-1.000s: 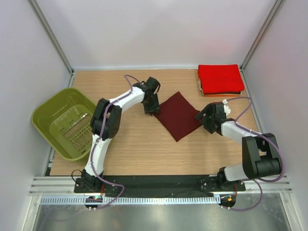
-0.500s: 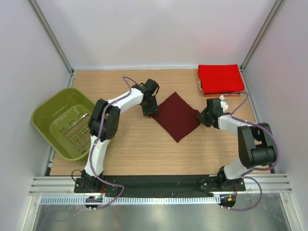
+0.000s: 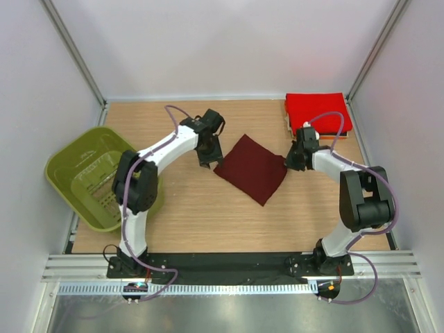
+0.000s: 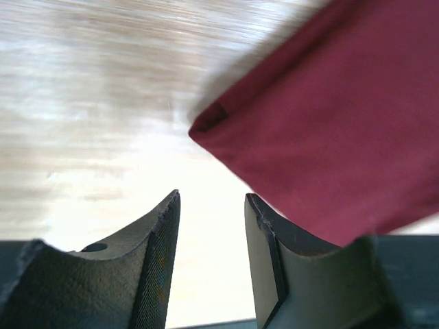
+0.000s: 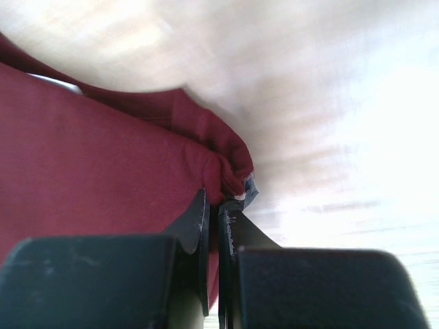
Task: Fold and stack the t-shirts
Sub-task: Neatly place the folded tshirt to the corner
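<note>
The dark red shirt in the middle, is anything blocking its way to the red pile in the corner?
Nothing visible does. Only bare table lies between the maroon shirt and the red stack; the right fingers, pinching the shirt's corner, sit on that side.

Left arm reaches far, left gripper parted and empty; right arm bends leftward, right gripper pinching the maroon t-shirt corner.
</note>
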